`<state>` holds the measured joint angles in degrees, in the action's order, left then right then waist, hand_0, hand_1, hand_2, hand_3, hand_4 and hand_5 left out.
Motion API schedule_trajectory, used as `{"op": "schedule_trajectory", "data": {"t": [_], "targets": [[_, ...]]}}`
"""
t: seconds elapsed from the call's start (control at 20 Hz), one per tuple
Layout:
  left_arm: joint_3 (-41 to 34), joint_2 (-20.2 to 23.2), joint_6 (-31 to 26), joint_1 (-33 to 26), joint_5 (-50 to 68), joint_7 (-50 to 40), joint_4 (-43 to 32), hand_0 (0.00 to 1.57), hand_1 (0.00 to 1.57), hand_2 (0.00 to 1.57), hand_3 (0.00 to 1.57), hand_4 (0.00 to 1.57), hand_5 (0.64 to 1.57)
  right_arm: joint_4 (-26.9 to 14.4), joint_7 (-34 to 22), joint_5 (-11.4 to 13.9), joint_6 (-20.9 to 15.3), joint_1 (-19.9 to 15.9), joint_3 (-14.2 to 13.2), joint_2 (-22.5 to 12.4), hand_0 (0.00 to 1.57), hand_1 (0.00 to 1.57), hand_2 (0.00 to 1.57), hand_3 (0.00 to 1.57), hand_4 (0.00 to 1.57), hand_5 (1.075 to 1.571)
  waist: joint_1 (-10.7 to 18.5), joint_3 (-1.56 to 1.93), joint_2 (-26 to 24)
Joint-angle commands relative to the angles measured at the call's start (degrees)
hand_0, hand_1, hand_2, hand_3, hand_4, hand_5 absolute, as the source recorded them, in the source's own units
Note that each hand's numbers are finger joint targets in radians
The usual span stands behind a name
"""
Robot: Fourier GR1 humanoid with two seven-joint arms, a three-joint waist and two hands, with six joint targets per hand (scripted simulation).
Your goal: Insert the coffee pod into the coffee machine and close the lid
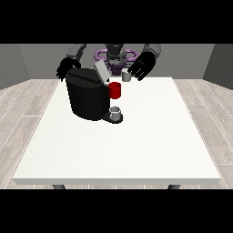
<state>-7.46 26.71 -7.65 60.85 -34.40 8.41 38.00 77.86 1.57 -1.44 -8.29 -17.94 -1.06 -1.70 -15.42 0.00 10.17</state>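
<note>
Your hand at the view's right (142, 67) hangs with fingers spread just beside the small grey coffee pod (126, 76), not clearly gripping it. To the left of it in the view, the black coffee machine (86, 98) has its lid (102, 71) raised, and a grey cup (116, 113) sits on its base.

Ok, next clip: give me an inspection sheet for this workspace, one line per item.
Surface: white table, mostly bare.
Job's things: black coffee machine with lid raised; small grey coffee pod at the hand; red holder at the machine's front.
Clutter: grey cup on the machine's base.
Hands: hand at the view's right at the pod; hand at the view's left behind the machine.
Cables: nothing seen.
Surroundings: wood-plank floor, grey walls.
</note>
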Motion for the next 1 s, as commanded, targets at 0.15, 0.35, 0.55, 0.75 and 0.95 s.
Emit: {"op": "schedule_trajectory", "data": {"t": [0.15,0.35,0.55,0.75,0.95], "targets": [[-1.4,3.8,-1.4,4.8,-0.2,1.7,-1.2,1.28,1.28,1.33,1.26,0.52,1.571,2.5,0.3,0.8,-0.3,-2.7,0.2,-0.6,0.00,0.00,0.00,0.00,0.52,1.571,-1.9,0.00,4.9],[0.4,-0.7,-0.7,4.3,-1.1,-1.1,-0.2,1.26,1.26,1.30,1.24,0.49,1.571,0.2,0.9,0.6,-1.3,-0.3,-0.8,-0.6,0.00,0.00,0.00,0.00,0.53,1.571,-0.7,0.02,2.4],[-0.4,0.6,0.5,6.4,-1.7,-1.1,-1.6,1.31,1.31,1.33,1.23,0.49,1.571,2.0,0.5,1.4,-2.0,-2.7,-0.1,-0.2,0.00,0.00,0.00,0.00,0.48,1.571,-1.9,0.01,5.5],[1.3,-1.9,0.4,6.3,-3.0,-2.7,-1.4,1.33,1.33,1.34,1.23,0.50,1.571,0.9,-0.2,1.0,-1.7,-1.9,-0.2,-0.1,0.00,0.00,0.00,0.00,0.53,1.571,-1.5,0.01,4.3],[0.1,-2.4,-1.4,6.4,-1.6,-3.3,-2.1,1.26,1.26,1.30,1.21,0.51,1.571,1.3,-0.6,-0.3,-0.8,-0.3,-0.9,-0.4,0.00,0.00,0.00,0.00,0.51,1.571,-1.9,0.01,2.4]]}}
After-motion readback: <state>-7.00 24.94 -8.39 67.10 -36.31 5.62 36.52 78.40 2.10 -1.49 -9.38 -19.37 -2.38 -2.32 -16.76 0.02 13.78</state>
